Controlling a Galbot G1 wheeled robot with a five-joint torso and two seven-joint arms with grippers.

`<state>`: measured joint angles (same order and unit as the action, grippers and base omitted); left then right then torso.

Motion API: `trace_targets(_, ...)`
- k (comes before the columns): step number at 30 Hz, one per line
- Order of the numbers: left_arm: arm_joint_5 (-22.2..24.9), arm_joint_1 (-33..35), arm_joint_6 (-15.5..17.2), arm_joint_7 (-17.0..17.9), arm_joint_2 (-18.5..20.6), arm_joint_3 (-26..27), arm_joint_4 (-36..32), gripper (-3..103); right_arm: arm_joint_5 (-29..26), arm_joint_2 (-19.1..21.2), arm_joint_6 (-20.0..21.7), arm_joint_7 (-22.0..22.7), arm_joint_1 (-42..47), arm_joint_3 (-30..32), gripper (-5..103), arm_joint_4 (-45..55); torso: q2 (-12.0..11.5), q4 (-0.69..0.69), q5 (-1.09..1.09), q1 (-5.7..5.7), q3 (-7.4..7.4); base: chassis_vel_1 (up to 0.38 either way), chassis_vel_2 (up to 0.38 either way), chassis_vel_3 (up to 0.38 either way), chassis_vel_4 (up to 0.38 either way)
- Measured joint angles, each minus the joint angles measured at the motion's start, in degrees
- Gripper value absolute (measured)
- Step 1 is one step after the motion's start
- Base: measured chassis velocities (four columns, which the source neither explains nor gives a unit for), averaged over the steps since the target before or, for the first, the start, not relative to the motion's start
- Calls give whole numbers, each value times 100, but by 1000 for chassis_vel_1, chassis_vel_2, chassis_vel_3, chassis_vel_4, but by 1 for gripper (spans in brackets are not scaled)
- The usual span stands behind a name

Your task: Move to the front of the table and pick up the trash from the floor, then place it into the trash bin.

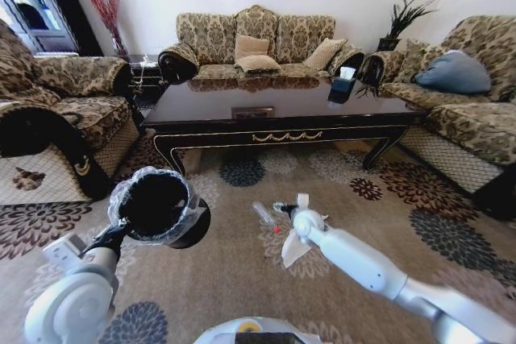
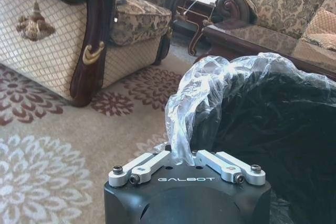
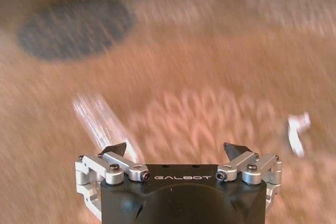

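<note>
Left gripper (image 2: pixel 185 157) pinches the bin (image 1: pixel 156 206) by its liner, held near; right gripper (image 3: pixel 177 153), jaws spread, hovers above the trash (image 1: pixel 292 241).

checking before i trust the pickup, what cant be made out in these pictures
- Right wrist view: motion blur smears the carpet; the clear streak and white scrap cannot be identified.
- Head view: the right claw covers part of the trash.
- Left wrist view: the trash bin is cut off by the edge; the liner hides the left claw fingertips.
</note>
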<state>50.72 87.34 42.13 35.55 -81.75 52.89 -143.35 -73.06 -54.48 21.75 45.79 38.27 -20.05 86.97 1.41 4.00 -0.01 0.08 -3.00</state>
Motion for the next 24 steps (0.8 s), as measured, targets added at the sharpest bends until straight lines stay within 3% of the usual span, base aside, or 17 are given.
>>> trace_targets(5,-26,43,0,-5,-100,-43,-1,3,-256,-286,263,484,353,141,100,-203,0,1,1,0,0,0,0,0,0)
trace_targets(12,-127,142,0,-16,-130,-62,-1,3,-311,-545,485,748,552,144,100,-439,-1,1,0,0,0,0,0,0,0)
trace_targets(24,-257,213,0,-34,-99,-55,1,3,13,-1126,472,670,443,174,100,-1154,-1,-1,1,0,0,0,0,0,0)
